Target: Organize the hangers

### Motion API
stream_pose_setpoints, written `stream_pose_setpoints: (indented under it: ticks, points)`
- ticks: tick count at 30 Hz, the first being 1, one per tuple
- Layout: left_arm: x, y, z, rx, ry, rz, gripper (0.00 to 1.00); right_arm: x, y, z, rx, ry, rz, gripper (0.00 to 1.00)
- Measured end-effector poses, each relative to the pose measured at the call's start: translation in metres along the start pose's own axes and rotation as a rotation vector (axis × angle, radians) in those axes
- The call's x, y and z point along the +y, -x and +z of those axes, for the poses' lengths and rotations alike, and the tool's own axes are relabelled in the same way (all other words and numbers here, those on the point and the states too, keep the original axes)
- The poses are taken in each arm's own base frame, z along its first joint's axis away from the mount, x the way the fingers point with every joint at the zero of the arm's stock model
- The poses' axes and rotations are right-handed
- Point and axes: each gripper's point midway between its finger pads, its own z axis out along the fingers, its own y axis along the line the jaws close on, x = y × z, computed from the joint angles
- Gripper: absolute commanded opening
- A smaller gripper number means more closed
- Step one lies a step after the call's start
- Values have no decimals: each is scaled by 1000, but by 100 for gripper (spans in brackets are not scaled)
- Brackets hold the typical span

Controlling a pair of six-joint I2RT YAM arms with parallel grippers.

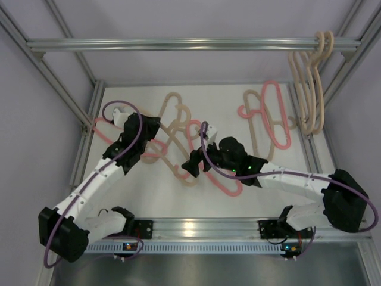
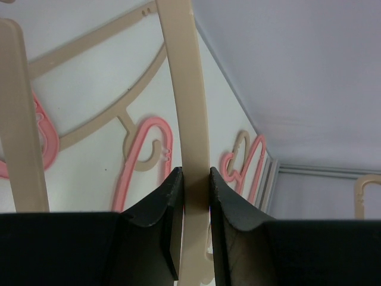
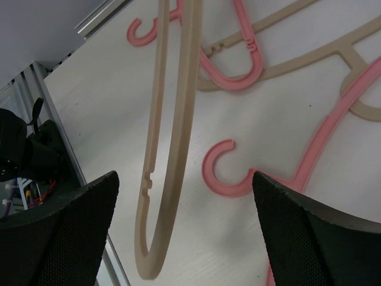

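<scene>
My left gripper (image 1: 153,134) is shut on the bar of a beige hanger (image 1: 178,140). In the left wrist view its jaws (image 2: 196,180) pinch that beige bar (image 2: 189,89), which looks raised off the table. My right gripper (image 1: 191,165) is open and empty beside the hanger's lower end. In the right wrist view the beige loop end (image 3: 169,155) hangs between the wide jaws (image 3: 184,179), above a pink hook (image 3: 225,176) lying on the table. A pink hanger (image 1: 217,170) lies under my right arm, another pink one (image 1: 104,128) at the left. A pink and beige pair (image 1: 268,116) lies at the back right.
Several beige hangers (image 1: 309,89) hang from the metal rail (image 1: 178,44) at the back right. Aluminium frame posts (image 1: 59,89) stand on both sides of the white table (image 1: 149,196). Its metal front edge (image 1: 196,226) runs between the arm bases.
</scene>
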Motion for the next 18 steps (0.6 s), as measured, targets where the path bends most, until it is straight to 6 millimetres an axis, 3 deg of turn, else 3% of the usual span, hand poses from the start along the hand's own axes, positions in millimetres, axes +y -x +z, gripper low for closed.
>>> stream_pose_setpoints:
  ticks: [5,6,8,9,12,14,15,16,18]
  points:
    - [3,3,-8,-6,-12,-37,0,12,4,28,1,14,-25,59]
    - [3,4,-10,-8,-16,-43,0,13,4,32,3,16,-30,46]
    - [4,6,-14,-12,-24,-51,0,15,2,39,4,18,-36,30]
    - [4,7,-16,-16,-27,-53,0,16,2,40,2,20,-35,18]
    - [4,10,-21,-25,-40,-67,0,18,2,43,1,29,-32,0]
    - [7,12,-24,-34,-49,-84,0,18,2,43,0,30,-27,0]
    - [8,12,-25,-36,-55,-91,2,18,2,42,1,30,-26,0]
    - [9,12,-26,-38,-62,-97,18,19,2,42,4,32,-26,0]
    - [9,11,-26,-36,-71,-95,38,18,0,41,10,29,-27,0]
